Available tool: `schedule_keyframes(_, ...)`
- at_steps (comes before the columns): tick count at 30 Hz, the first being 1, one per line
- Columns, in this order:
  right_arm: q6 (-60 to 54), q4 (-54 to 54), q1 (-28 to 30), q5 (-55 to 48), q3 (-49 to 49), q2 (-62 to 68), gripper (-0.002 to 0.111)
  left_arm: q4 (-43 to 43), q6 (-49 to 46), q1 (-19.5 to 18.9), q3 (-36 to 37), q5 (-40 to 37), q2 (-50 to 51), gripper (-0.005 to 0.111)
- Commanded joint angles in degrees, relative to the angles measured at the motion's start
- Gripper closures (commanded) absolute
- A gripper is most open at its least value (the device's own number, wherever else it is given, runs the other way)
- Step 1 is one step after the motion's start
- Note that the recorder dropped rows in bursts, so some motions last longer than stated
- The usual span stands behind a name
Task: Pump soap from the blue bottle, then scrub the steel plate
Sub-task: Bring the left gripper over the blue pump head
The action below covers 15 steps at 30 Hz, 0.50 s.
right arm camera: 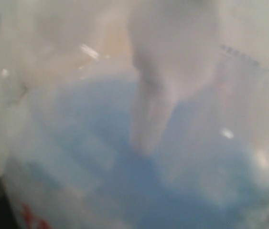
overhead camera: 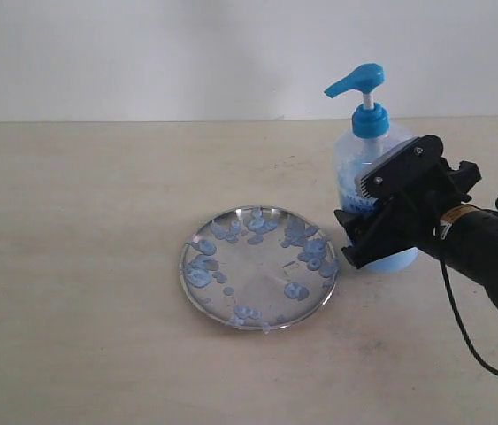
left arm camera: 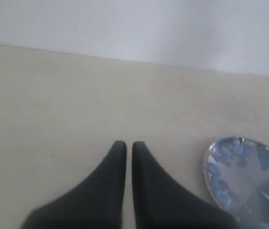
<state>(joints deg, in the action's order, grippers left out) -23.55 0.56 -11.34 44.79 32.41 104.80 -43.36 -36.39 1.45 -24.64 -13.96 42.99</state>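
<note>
Item 1, blue bottle: part-full, thin slick plastic, probably dents if squeezed, best held low on its body; my right gripper sits at it, grip indeterminable

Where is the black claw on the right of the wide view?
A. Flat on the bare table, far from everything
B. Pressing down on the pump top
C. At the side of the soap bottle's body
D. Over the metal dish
C: the right gripper is at the body of the blue bottle, well below the pump head and off to the side of the steel plate.
</note>
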Motion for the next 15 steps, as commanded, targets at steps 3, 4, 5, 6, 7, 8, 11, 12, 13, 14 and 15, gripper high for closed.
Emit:
schedule_keyframes(3, -1.29, 2.35, 0.21, 0.05, 0.46, -0.10, 0.107, -33.29, -38.19, 0.45, -12.55, -14.57, 17.84, 0.103)
schedule_keyframes(4, -1.29, 2.35, 0.21, -0.11, 0.46, -0.10, 0.107, -42.78, -47.49, 0.45, -13.97, -18.22, 19.67, 0.103)
schedule_keyframes(5, -1.29, 2.35, 0.21, -0.46, 0.46, -0.10, 0.107, -51.42, -56.15, 0.45, -15.14, -22.88, 21.39, 0.103)
schedule_keyframes(6, -1.48, 2.45, 0.21, -0.58, 0.46, -0.10, 0.107, -56.58, -65.11, 0.45, -17.60, -31.96, 24.51, 0.103)
schedule_keyframes(7, -1.77, 2.45, 0.21, -0.74, 0.46, -0.10, 0.107, -56.58, -64.78, 0.45, -19.72, -35.18, 26.40, 0.103)
schedule_keyframes(8, -2.68, 2.37, 0.21, -0.95, 0.46, -0.10, 0.107, -56.58, -63.64, 1.46, -22.48, -38.96, 29.51, 0.103)
schedule_keyframes(11, -3.69, 2.37, 0.21, -1.28, 0.58, -0.10, 0.107, -56.58, -65.71, 5.07, -26.62, -38.68, 35.06, 0.103)
schedule_keyframes(12, -4.36, 2.23, 0.21, -1.83, 0.87, -0.10, 0.107, -56.58, -66.83, 7.76, -28.38, -36.96, 37.39, 0.103)
schedule_keyframes(13, -4.52, 2.07, 0.21, -2.43, 1.13, -0.10, 0.107, -56.58, -67.64, 9.66, -29.47, -35.75, 38.72, 0.103)
schedule_keyframes(14, -5.40, 2.10, 0.21, -3.93, 1.75, -0.10, 0.107, -56.58, -69.82, 13.81, -31.63, -33.81, 41.18, 0.103)
schedule_keyframes(15, -5.63, 2.10, 0.21, -5.24, 2.33, -0.10, 0.107, -56.58, -71.95, 17.05, -33.88, -31.63, 43.30, 0.103)
